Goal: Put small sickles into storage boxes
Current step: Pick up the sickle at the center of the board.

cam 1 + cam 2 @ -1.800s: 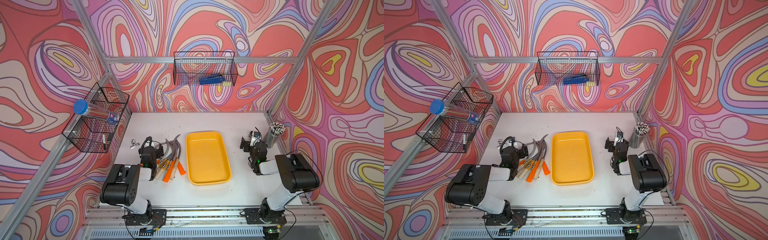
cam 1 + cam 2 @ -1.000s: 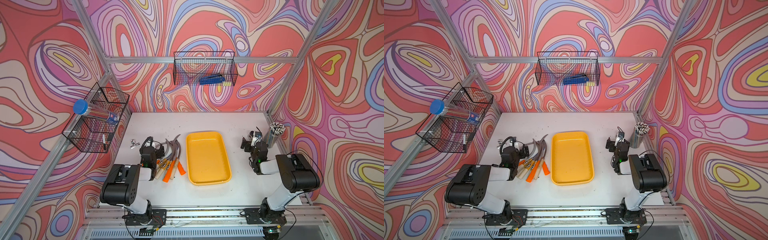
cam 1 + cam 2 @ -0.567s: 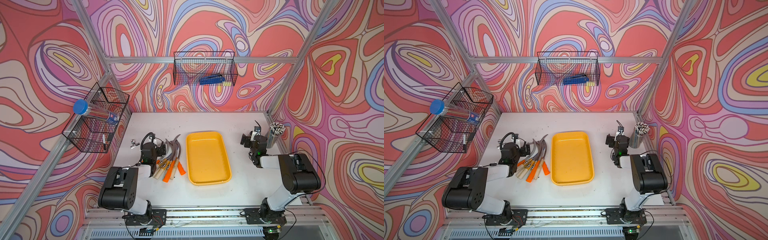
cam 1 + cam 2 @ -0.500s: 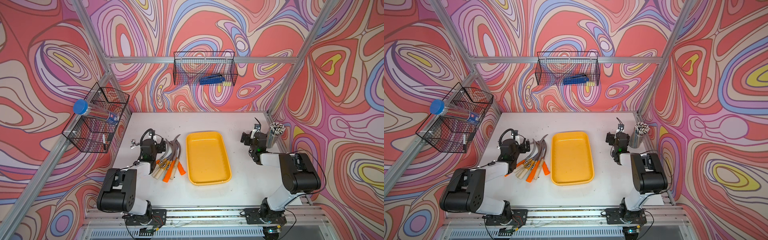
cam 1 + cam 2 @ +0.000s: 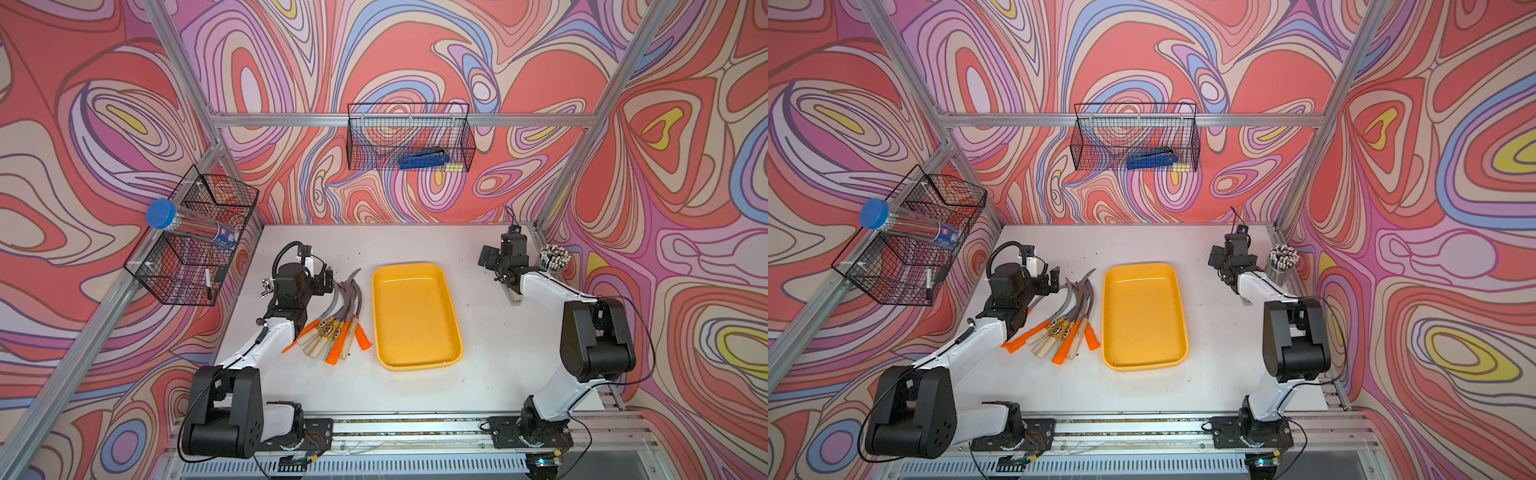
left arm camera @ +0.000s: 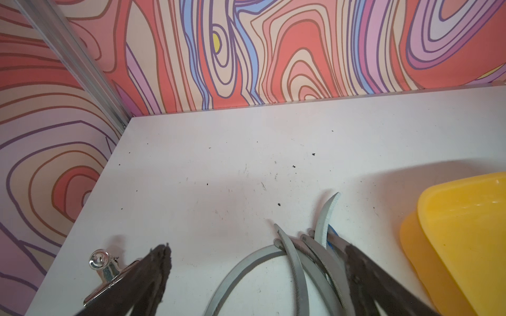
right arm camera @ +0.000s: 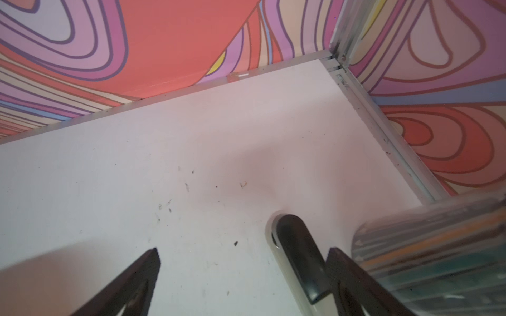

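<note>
Several small sickles [image 5: 337, 320] [image 5: 1068, 318] lie bundled on the white table left of the storage box, a bright yellow tray [image 5: 409, 269] [image 5: 1142, 316] with nothing in it. They have orange or pale wood handles toward the front and grey blades toward the back. My left gripper [image 5: 326, 281] [image 6: 256, 250] hovers open over the blade ends [image 6: 290, 257], holding nothing; the tray corner [image 6: 465, 232] shows beside it. My right gripper [image 5: 490, 261] [image 7: 243, 253] is open and holds nothing at the back right, right of the tray.
A grey-black stapler [image 7: 298, 254] [image 5: 513, 296] lies under my right arm, next to a cup of pens [image 5: 552, 257]. A silver binder clip [image 6: 102, 266] sits by my left finger. Wire baskets hang on the back wall [image 5: 409, 141] and left wall [image 5: 195, 241].
Both arms have risen and reached toward the back. The left gripper moved from beside the handles to above the blades. Sickles and tray have not moved.
</note>
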Robot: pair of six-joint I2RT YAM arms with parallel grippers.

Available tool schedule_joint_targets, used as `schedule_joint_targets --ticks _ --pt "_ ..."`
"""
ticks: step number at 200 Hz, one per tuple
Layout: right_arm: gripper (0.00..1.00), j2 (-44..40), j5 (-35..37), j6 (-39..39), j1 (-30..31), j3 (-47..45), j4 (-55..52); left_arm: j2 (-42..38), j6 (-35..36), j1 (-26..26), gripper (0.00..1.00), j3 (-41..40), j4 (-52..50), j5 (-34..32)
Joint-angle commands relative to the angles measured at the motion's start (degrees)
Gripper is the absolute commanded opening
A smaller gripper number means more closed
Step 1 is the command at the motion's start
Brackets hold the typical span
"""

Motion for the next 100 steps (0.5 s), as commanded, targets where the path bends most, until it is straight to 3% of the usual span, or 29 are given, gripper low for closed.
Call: schedule_joint_targets --ticks 1,50,100 --pt "0.98 0.5 0.0 0.4 3.9 3.0 -9.6 -1.1 1.2 -0.8 1.00 2.9 -7.8 1.9" --pt "0.98 -2.9 -1.6 -1.5 13.0 5.0 -12.9 -3.2 -1.9 -3.1 1.00 12.2 -24.3 3.1" --pt "0.98 -7.9 -2.5 0.0 23.3 4.0 -15.6 -1.0 -4.2 -6.5 1.00 20.9 -43.8 -4.1"
